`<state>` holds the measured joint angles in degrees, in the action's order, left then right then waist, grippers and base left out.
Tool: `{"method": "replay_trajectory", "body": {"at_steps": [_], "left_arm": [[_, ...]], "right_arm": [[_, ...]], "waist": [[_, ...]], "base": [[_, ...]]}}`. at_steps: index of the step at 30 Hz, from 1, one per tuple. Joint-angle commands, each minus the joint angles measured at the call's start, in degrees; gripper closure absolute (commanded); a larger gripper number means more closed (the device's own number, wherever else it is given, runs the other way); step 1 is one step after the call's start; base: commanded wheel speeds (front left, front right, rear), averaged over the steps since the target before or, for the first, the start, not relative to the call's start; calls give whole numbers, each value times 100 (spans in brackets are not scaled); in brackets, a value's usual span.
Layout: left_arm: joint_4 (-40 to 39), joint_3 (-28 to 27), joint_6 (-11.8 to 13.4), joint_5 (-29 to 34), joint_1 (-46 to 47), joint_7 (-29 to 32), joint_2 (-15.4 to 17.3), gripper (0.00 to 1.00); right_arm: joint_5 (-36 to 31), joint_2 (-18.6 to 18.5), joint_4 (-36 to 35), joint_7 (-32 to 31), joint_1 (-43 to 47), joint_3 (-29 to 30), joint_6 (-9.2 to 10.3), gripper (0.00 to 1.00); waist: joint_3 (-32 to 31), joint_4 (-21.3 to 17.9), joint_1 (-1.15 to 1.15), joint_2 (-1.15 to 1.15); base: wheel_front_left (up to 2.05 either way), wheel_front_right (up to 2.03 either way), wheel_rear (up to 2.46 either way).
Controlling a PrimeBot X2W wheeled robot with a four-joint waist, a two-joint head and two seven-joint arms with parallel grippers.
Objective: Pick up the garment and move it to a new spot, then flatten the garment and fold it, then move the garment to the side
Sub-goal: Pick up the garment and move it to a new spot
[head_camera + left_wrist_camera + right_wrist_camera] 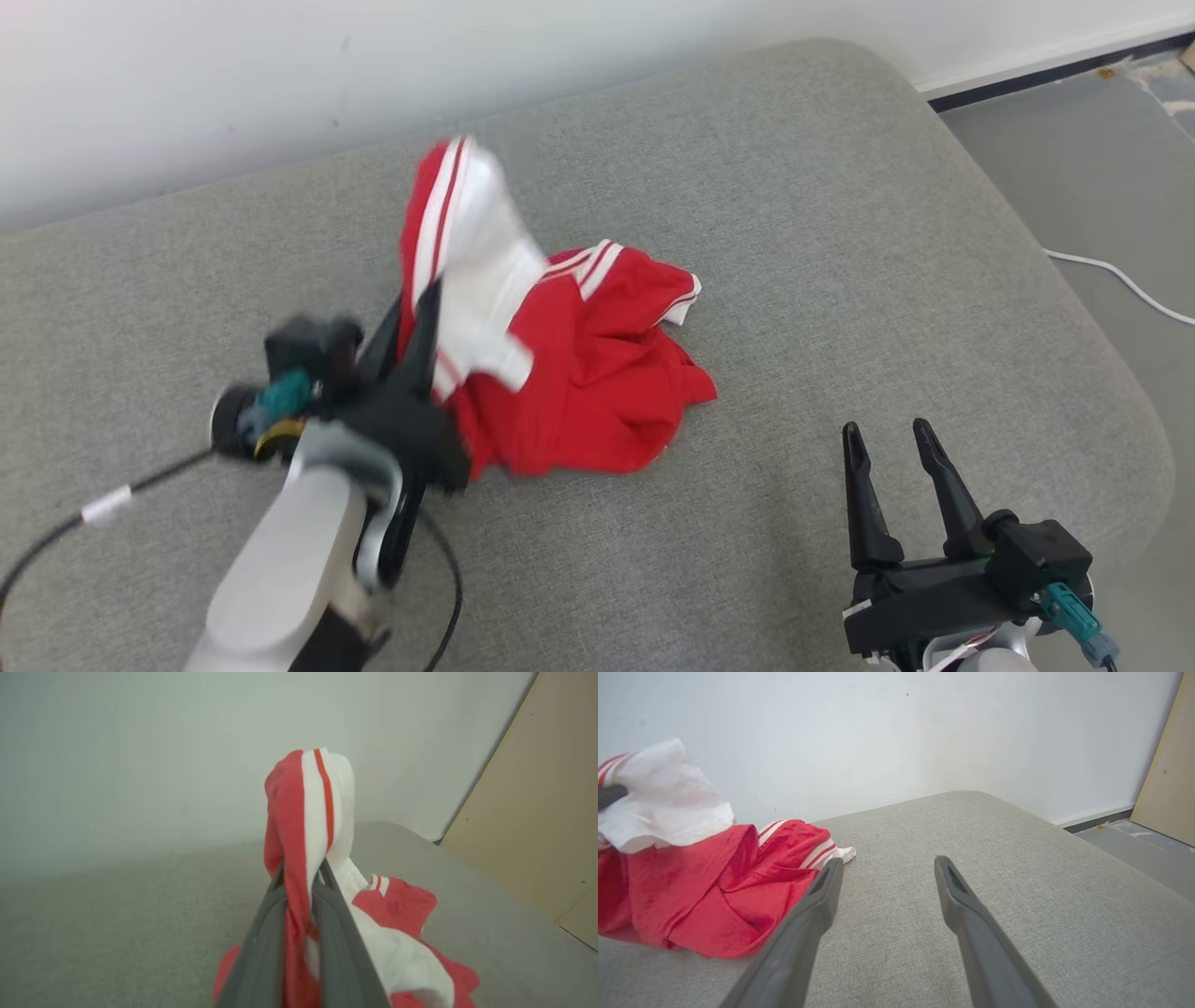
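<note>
Right now the red-and-white garment [579, 373] sits around the middle of the grey cushion [840, 233], a little nearer its back edge, and it is only partly up. One striped, white-lined fold stands clear of the surface, while the rest of the red cloth lies crumpled on the cushion. My left gripper [420, 308] is pinched narrow on that raised fold. In the left wrist view the cloth runs down between the dark fingers [261, 952] and bulges out above their tips. My right gripper [887, 434] is spread wide and holding nothing, hovering over bare fabric toward the cushion's front right corner, apart from the garment. In the right wrist view one of its fingers lines up with the hem, but I cannot tell whether they touch. I read this as the first step, the pick-up, with the grasp made and the left fingers now starting to open. Next I would open the left gripper and let the fold go, leaving the garment on the cushion about where it is. As it hangs from one point it will likely land bunched, so the right gripper should be ready to take a second edge for flattening.
</note>
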<state>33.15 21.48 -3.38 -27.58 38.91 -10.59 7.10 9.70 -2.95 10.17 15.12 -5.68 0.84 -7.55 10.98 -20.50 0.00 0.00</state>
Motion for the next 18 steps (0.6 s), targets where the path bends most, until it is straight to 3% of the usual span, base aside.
{"method": "replay_trajectory", "body": {"at_steps": [1,3,4,5,11,18], "left_arm": [[113,-13,45,8,-283,-76,107,100],[267,22,81,69,-513,-132,204,100],[323,48,100,126,-595,-173,239,44],[363,69,123,157,-652,-213,255,0],[193,-59,146,161,-820,-418,254,0],[-885,-455,324,387,-1258,-459,441,0]], "right_arm": [[-39,14,5,6,5,21,12,0],[-76,16,8,5,14,40,12,0],[-93,16,8,6,24,47,12,0],[-101,16,13,6,29,58,12,0],[-167,14,-11,5,65,92,12,0],[-237,15,-65,6,233,214,12,0]], "waist": [[-1,51,0,0],[-9,122,0,0],[-9,170,0,0],[-21,215,0,0],[-147,458,0,0],[-479,864,0,0]], "base": [[0,0,0],[0,0,0],[0,0,0],[0,0,0],[0,0,0],[0,0,0]]}}
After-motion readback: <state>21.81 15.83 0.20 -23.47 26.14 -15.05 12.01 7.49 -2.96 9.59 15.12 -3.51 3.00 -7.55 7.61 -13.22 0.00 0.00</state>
